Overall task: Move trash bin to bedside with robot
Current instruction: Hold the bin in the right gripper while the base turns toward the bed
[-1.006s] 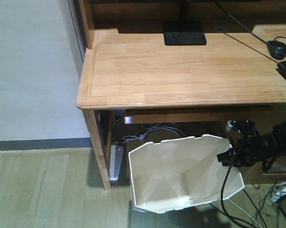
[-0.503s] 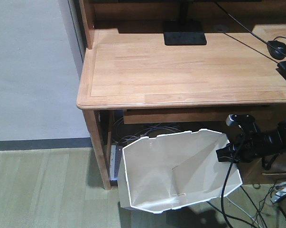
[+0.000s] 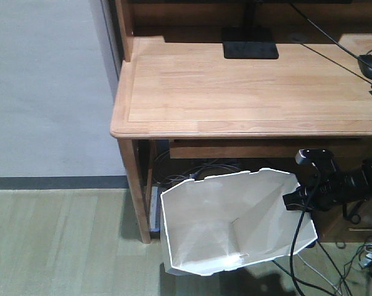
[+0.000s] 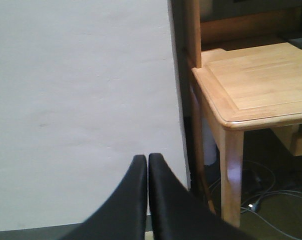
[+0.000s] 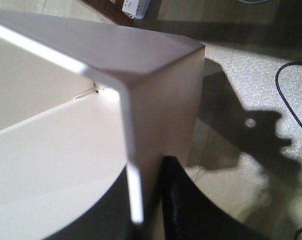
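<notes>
Trash bin [image 3: 235, 225] stands at the front left corner of the bench [image 3: 247, 92], over the wooden floor [image 3: 62, 246]. Its wide white rim is partly under the bench's front edge and its cream inside is open toward my front camera. I cannot tell whether its base rests on the boards or is just off them.

My right pincer [image 3: 295, 201] has it by the rim on the bin's right side. The right wrist view shows this closely. One black finger [image 5: 108, 210] is inside the wall and the other outside, narrowed onto a corner of the rim with the plastic between them. So the trash bin lies to the left of that pincer, with all of its bulk on one side of the hold. Black cables [image 3: 293, 246] trail from the arm down past the bin's right face.

My left pincer [image 4: 147, 160] is pressed together with nothing in it. It faces the pale wall [image 4: 75, 100] beside the bench, well apart from the bin. The right arm is the nearer one and the only one in contact.

No bed shows in any view, so I judge the carry to be in its early part, with the travel to the bedside not yet made. With the hold on one edge, I expect the bin to want to swing or twist. The bench leg [image 3: 136, 185] just beside its left rim is the thing to clear.
</notes>
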